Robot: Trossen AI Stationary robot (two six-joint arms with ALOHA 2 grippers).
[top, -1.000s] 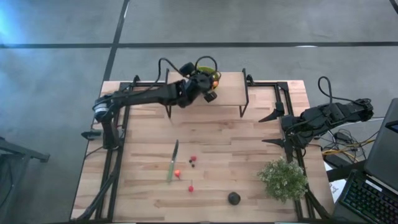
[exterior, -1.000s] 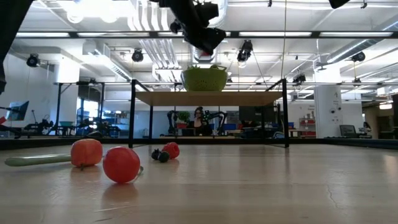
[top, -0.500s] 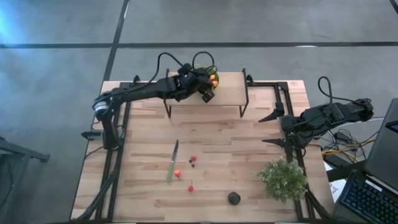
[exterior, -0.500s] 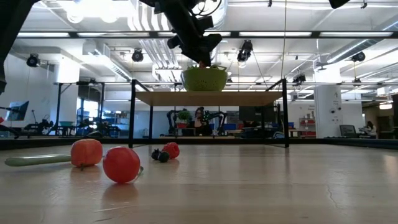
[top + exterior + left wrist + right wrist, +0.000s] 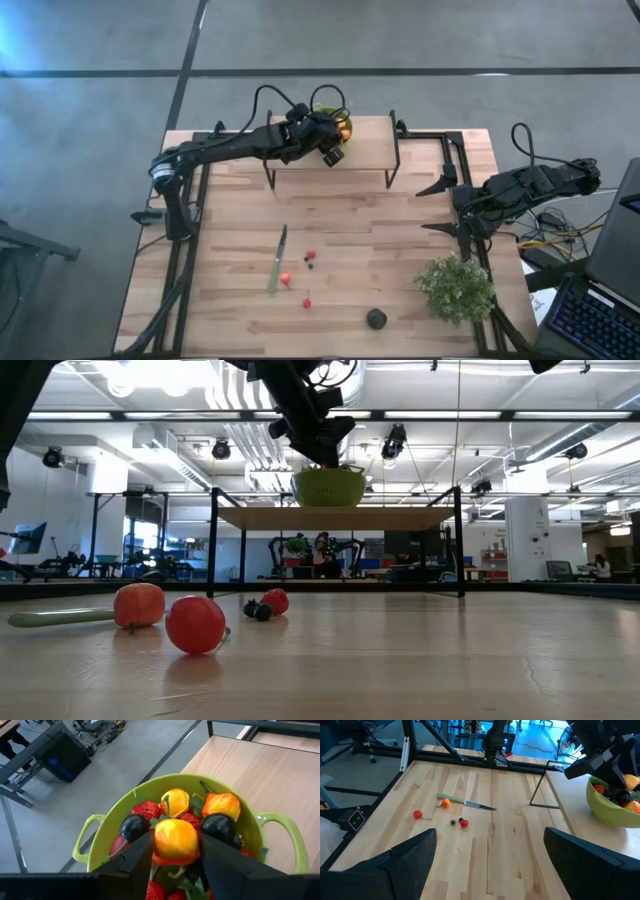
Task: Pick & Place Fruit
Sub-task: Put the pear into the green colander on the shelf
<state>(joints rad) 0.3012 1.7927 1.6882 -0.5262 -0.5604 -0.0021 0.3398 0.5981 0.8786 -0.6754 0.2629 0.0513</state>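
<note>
A green bowl (image 5: pixel 280 827) (image 5: pixel 328 487) holding several red, dark and orange fruit stands on the raised wooden shelf (image 5: pixel 368 148) at the table's far side. My left gripper (image 5: pixel 176 857) (image 5: pixel 318 452) hangs over the bowl, part open around a yellow-orange fruit (image 5: pixel 175 839). Loose fruit lies on the table: a red berry (image 5: pixel 311 255), a dark one (image 5: pixel 309 265), an orange one (image 5: pixel 285 278), another red one (image 5: pixel 306 302) and a bigger dark round one (image 5: pixel 376 319). At the table's right edge my right gripper (image 5: pixel 440 207) (image 5: pixel 490 865) waits, open. My left gripper has the yellow-orange fruit's two sides (image 5: pixel 156 842) between its two fingers (image 5: pixel 137 860), coming slanting down from the table's near left. The fruit sits just above the bowl's heap. Whether its underside rests on the fruit beneath, I cannot tell.
A green-handled knife (image 5: pixel 277 258) lies beside the loose fruit. A bushy pale-green plant (image 5: pixel 456 287) stands at the near right. The shelf's black legs (image 5: pixel 212 540) rise from the tabletop. Bare wood stretches between the fruit and the plant.
My left gripper has sunk over the bowl, tipping and rolling as it went. Since half a second ago it has kept still.
</note>
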